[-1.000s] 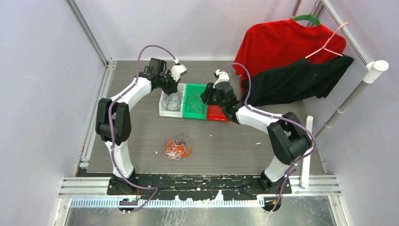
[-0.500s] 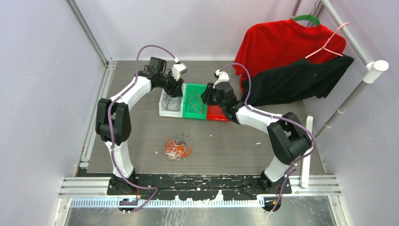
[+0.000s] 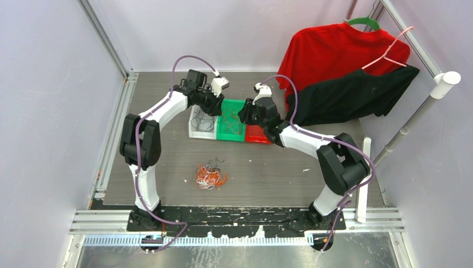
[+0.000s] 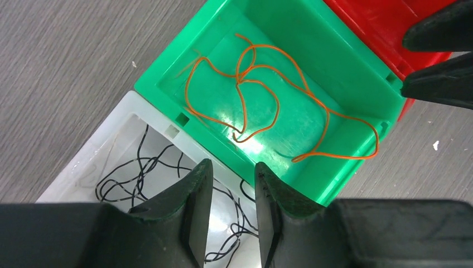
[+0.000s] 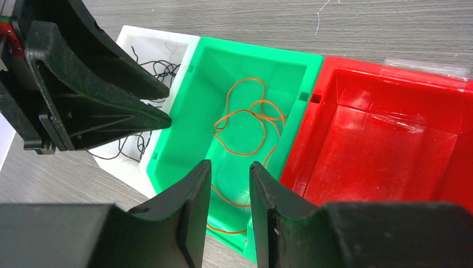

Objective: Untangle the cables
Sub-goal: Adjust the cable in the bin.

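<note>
- Robot lab test cell for sure, nobody's home or kitchen.
- Two white-and-black robot arms, left arm point(image 3: 162, 111) and right arm point(image 3: 312, 142), are bolted at the near edge of a grey wood-look table point(image 3: 167, 156).
- Aluminium frame rails point(image 3: 106, 219) run along the table's near and left edges, and plain pale walls point(image 3: 50, 111) box it in.
- The props look staged: white bin point(image 5: 167, 34), green bin point(image 5: 178, 139) and red bin point(image 5: 390, 145) sit in a row, with a red shirt point(image 3: 334, 53) and a black shirt point(image 3: 357, 95) hung on a rack point(image 3: 410, 125) at the far right corner.
</note>
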Controlling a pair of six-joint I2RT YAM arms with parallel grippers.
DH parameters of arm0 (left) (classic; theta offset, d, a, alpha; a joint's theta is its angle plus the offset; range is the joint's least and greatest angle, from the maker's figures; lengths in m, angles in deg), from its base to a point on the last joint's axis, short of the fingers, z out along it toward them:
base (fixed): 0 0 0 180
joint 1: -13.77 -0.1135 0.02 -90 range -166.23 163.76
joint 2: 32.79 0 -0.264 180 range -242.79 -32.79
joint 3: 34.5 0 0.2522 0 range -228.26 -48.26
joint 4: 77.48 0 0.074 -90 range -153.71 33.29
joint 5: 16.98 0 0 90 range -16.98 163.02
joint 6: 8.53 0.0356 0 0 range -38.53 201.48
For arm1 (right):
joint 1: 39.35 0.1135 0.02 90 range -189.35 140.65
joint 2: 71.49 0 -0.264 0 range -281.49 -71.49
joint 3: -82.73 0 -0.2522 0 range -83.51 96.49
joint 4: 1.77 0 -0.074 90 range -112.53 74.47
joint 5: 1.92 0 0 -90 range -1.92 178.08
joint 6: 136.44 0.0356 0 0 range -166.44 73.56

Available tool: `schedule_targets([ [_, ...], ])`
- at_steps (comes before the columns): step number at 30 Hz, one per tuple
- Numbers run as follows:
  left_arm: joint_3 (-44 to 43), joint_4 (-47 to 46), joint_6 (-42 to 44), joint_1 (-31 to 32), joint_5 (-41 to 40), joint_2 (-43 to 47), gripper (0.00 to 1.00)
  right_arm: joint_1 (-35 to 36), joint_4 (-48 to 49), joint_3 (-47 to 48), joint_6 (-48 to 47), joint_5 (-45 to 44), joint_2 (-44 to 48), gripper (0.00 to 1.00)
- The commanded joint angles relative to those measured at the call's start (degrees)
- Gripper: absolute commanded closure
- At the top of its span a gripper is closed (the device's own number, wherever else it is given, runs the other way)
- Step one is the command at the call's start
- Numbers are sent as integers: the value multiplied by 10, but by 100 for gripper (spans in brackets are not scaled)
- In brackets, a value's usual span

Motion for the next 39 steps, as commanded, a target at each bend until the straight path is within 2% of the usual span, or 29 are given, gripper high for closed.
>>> schedule_targets([
  [1, -16, -24, -10, 5, -30, 1, 68, -3, 21, 1, -8, -9, 37, 63],
  [7, -4, -19, -5, 6, -41, 10, 72, -3, 22, 1, -10, -9, 37, 63],
  [11, 3, -9, -2, 7, -41, 24, 69, -3, 22, -1, -13, -9, 39, 63],
  [14, 18, -14, -7, 6, -38, 35, 63, -3, 22, -2, -15, -9, 38, 63],
  [24, 45, -15, -19, 9, -39, 49, 64, -3, 24, -7, -17, -10, 41, 63],
  [31, 76, -31, 0, 11, -37, 63, 74, -3, 27, -7, -15, -12, 41, 63],
  [37, 75, -47, -1, 11, -57, 61, 97, -3, 33, -12, -12, -14, 43, 63],
  [39, 77, -51, -3, 10, -60, 61, 100, -3, 34, -14, -12, -17, 45, 63],
])
